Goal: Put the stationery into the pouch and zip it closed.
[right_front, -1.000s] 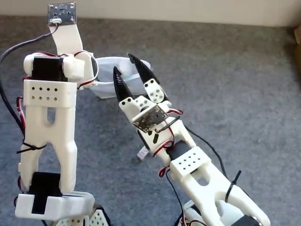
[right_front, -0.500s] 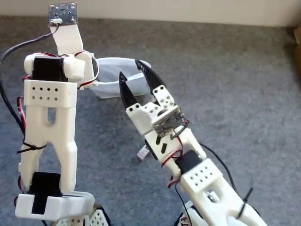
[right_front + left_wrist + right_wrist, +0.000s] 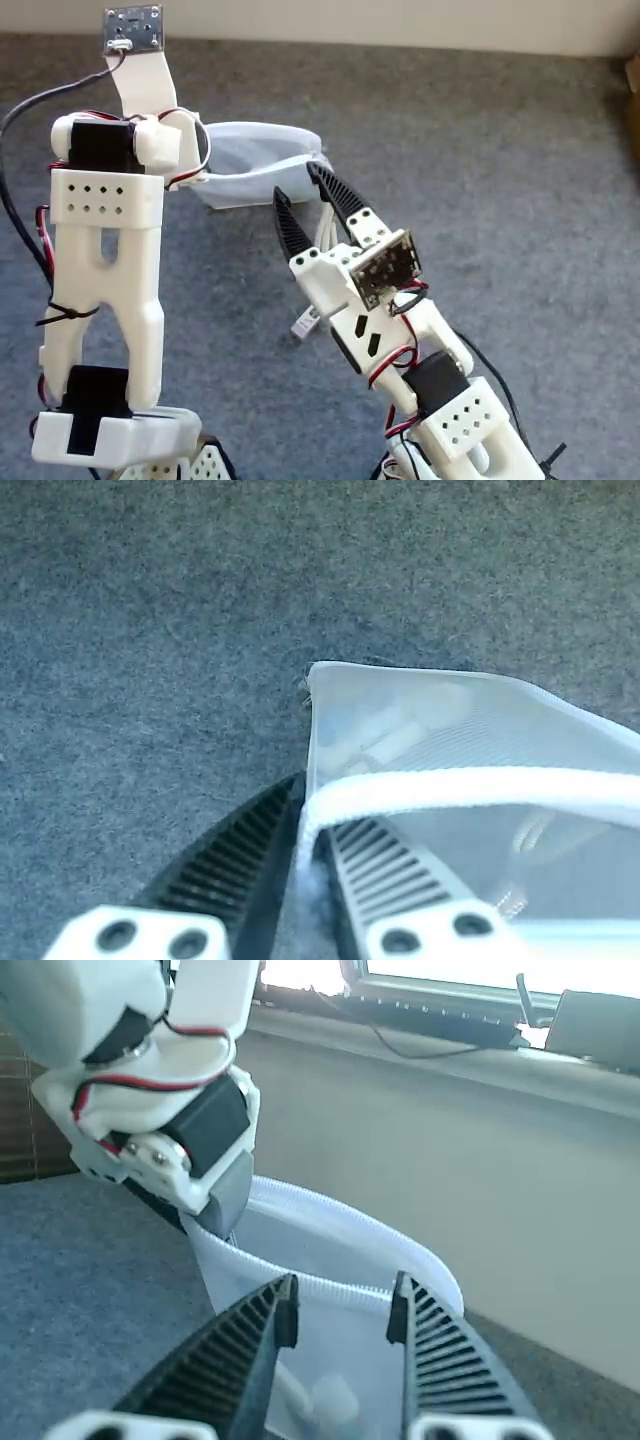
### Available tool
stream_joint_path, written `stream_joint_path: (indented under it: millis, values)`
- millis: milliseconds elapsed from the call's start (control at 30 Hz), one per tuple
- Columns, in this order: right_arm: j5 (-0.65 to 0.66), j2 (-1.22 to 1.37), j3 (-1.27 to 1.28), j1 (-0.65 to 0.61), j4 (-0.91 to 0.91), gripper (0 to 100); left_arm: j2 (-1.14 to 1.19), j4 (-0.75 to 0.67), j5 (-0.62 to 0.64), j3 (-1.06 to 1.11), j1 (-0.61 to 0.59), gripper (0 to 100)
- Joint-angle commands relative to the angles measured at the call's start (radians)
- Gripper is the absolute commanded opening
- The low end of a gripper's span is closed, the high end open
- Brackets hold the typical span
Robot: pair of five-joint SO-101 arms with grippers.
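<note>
Light, floppy white mesh pouch (image 3: 255, 160) — hold it by its stiffer zip rim (image 3: 450, 783), which the left gripper (image 3: 305, 792) pinches; the right gripper (image 3: 298, 184) gapes empty, seemingly just beside it.

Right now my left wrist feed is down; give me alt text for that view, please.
The left pincer is shut on the corner of a translucent white pouch, with one ribbed finger outside and the other showing through the fabric. Inside it lie pale items, and a grey carpeted surface is behind.
</note>
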Motion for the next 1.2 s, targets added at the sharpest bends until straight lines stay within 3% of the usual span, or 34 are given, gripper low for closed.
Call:
stream_joint_path:
  millis: [0,433,900,1167]
  values:
    - [-0.012,-0.031,-0.016,-0.001,0.077,14.2,0.025,-0.006,0.005,0.024,-0.015,1]
    - [-0.028,-0.031,-0.013,-0.001,0.331,14.2,0.024,-0.04,0.005,0.054,-0.015,1]
    - [-0.331,-0.027,-0.007,-0.004,0.664,14.2,0.024,-0.041,0.005,0.053,-0.015,1]
    - [-0.451,-0.025,0.025,-0.004,0.665,14.2,0.024,-0.041,0.005,0.053,-0.015,1]
